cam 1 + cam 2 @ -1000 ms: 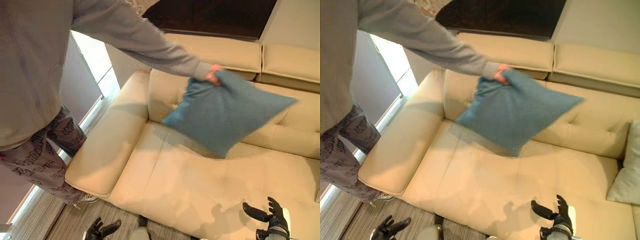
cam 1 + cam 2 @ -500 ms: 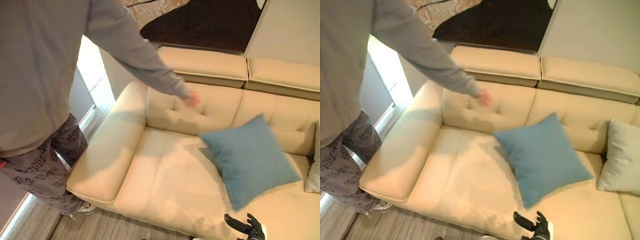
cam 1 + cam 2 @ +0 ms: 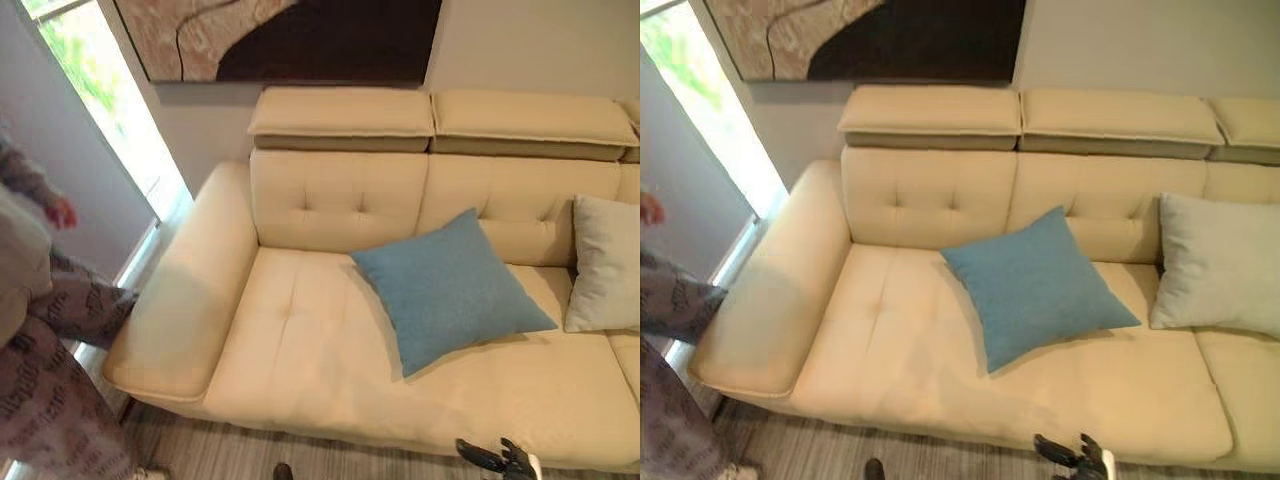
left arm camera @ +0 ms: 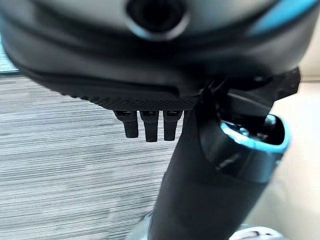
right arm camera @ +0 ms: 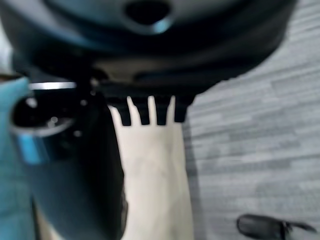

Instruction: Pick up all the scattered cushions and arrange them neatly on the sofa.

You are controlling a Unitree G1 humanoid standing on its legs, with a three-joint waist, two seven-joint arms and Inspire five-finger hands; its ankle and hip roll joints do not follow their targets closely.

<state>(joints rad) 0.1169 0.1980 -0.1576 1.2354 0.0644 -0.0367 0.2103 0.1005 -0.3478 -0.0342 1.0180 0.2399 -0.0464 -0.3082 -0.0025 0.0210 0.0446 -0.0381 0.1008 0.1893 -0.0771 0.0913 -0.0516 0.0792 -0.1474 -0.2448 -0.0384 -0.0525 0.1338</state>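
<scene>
A blue cushion (image 3: pixel 448 290) lies on the cream sofa's seat (image 3: pixel 300 350), its top corner leaning on the backrest. A light grey cushion (image 3: pixel 1222 262) stands against the backrest just to its right. My right hand (image 3: pixel 495 458) hovers low by the sofa's front edge, well short of the blue cushion, fingers spread and holding nothing. In the right wrist view its fingers (image 5: pixel 150 111) point straight out over the seat edge and floor. My left hand (image 4: pixel 146 125) hangs over the wooden floor, fingers straight and empty.
A person (image 3: pixel 40 350) stands at the far left beside the sofa's armrest (image 3: pixel 180 300). A bright window (image 3: pixel 110 100) is behind them and a dark painting (image 3: pixel 300 35) hangs above the backrest. Grey plank floor (image 3: pixel 890 450) runs along the sofa's front.
The person let go of the blue cushion, which landed on the seat, and drew back to the left. The camera has turned right and levelled, and my right hand sits lower in view.
</scene>
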